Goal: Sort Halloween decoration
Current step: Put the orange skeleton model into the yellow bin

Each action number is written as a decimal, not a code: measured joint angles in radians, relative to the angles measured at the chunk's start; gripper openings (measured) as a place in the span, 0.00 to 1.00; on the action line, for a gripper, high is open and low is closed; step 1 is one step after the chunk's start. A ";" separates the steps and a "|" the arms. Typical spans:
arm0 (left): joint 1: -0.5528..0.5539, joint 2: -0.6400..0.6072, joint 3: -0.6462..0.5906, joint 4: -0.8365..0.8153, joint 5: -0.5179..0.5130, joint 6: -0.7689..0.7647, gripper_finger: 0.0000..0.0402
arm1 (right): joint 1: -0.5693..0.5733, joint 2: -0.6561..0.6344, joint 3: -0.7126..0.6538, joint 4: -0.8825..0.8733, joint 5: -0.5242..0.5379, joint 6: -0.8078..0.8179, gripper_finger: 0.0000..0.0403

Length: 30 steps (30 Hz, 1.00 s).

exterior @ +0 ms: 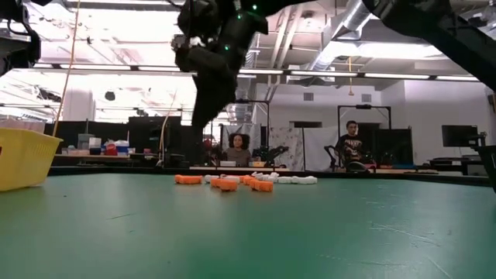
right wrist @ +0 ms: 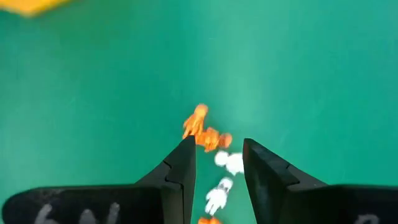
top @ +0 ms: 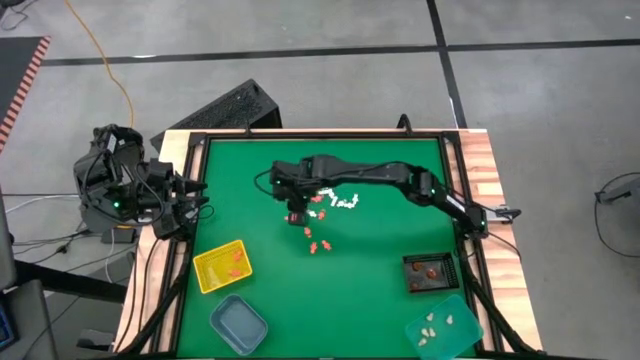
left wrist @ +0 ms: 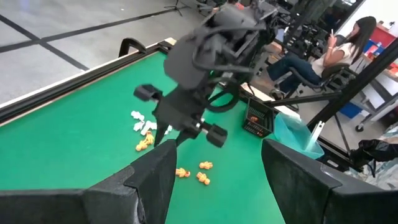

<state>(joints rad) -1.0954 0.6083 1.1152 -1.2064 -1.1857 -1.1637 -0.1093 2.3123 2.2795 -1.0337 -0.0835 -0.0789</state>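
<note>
The right claw (top: 296,214) hangs over the middle of the green surface (top: 380,260), just above a little heap of Halloween decoration (top: 330,203). Its two fingers (right wrist: 180,171) are a small way apart, and they hold nothing. In the right wrist view some orange bits and some white bits lie on the surface right past the finger tips, with a white bit showing in the gap between them.

The heap is in the middle of the surface. The white bits (top: 345,202) lie on the right side of it and the orange bits (top: 318,243) trail down toward the near side.

The left claw (top: 190,200) waits at the left edge of the surface with its fingers (left wrist: 155,171) wide apart and empty.

A yellow tray (top: 222,266) sits near the left side with some orange bits in it. A teal tray (top: 238,324) sits in front of it. On the near right there is a black tray (top: 431,272) with orange bits inside, and a light teal tray (top: 443,328) with white bits inside.

Far behind the surface, people (exterior: 353,146) sit in the room
</note>
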 joint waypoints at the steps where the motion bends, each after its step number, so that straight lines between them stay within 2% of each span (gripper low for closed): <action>1: 0.000 0.000 0.000 0.000 0.000 0.001 0.56 | 0.002 -0.001 -0.029 0.035 -0.005 0.006 0.31; 7: 0.000 0.000 0.000 -0.003 0.000 0.008 0.56 | 0.027 0.001 -0.118 0.188 -0.008 0.061 0.31; 11: 0.000 0.000 0.000 -0.011 0.001 0.002 0.56 | 0.046 0.000 -0.172 0.268 0.049 0.065 0.31; 15: 0.000 0.000 0.000 -0.011 0.001 0.002 0.56 | 0.063 0.022 -0.171 0.305 0.099 0.076 0.31; 30: 0.000 0.000 0.000 -0.012 0.001 -0.009 0.56 | 0.058 0.117 -0.172 0.278 0.113 0.142 0.31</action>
<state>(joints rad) -1.0954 0.6086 1.1149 -1.2186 -1.1843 -1.1731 -0.0509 2.4289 2.1078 -0.7555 0.0292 0.0635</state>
